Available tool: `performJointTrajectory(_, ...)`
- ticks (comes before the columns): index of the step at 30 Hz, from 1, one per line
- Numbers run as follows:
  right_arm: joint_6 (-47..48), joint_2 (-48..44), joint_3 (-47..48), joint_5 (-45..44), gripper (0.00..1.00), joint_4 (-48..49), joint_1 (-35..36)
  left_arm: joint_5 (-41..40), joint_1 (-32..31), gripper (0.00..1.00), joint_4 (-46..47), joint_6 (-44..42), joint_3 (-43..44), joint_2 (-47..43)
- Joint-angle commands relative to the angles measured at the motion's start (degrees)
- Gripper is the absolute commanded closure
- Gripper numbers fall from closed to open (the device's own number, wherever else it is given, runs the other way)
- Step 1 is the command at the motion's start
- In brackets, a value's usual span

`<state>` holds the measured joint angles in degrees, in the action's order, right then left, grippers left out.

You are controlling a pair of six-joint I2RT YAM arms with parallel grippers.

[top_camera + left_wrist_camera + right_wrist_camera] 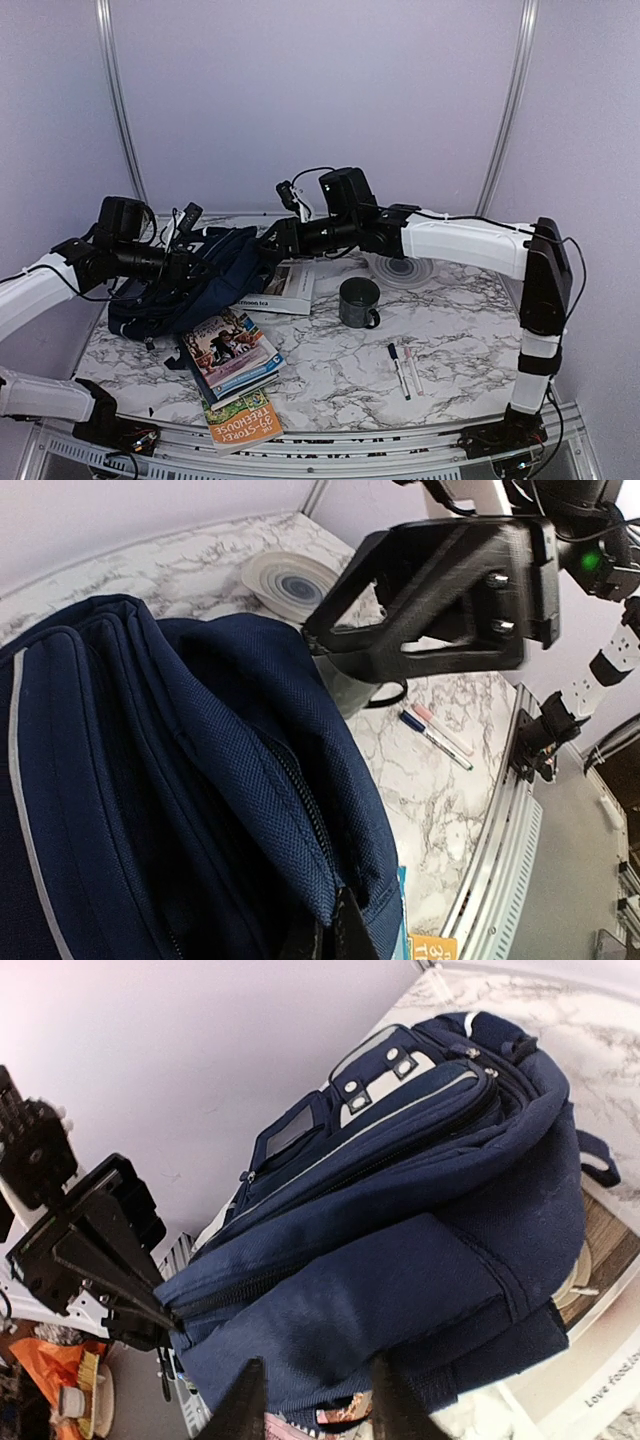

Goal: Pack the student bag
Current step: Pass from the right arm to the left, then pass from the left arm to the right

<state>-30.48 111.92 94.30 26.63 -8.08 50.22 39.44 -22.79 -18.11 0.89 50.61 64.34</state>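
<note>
The student bag is a navy backpack lying at the left of the table; it fills the left wrist view and the right wrist view. My left gripper is shut on the bag's edge by a zipper and shows clamped there in the right wrist view. My right gripper is open at the bag's right side, with its fingers apart over the navy fabric. It also shows from the side in the left wrist view, its tips at the bag's edge.
A white book lies partly under the bag. Two colourful books lie near the front edge. A dark mug, a round plate and two pens are to the right.
</note>
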Motion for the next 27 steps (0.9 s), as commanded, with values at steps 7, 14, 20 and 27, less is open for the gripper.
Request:
performJointTrajectory(7,-4.1,-1.9,0.2,-3.6,0.0,4.4,6.9,-7.6,-0.3,1.0,23.5,14.8,-5.2,-10.4)
performJointTrajectory(14,-6.5,4.1,7.7,-2.1,0.05,6.2,7.1,-9.3,-0.4,1.0,27.6,16.8,-5.8,-14.0)
performJointTrajectory(20,-4.9,7.8,14.7,-0.9,0.3,6.3,7.1,-5.6,-0.4,1.0,32.2,20.7,-6.4,-14.4)
performJointTrajectory(27,-5.5,7.3,18.0,4.4,1.0,10.5,4.0,-3.9,-0.4,1.0,30.1,17.8,-5.4,-17.2)
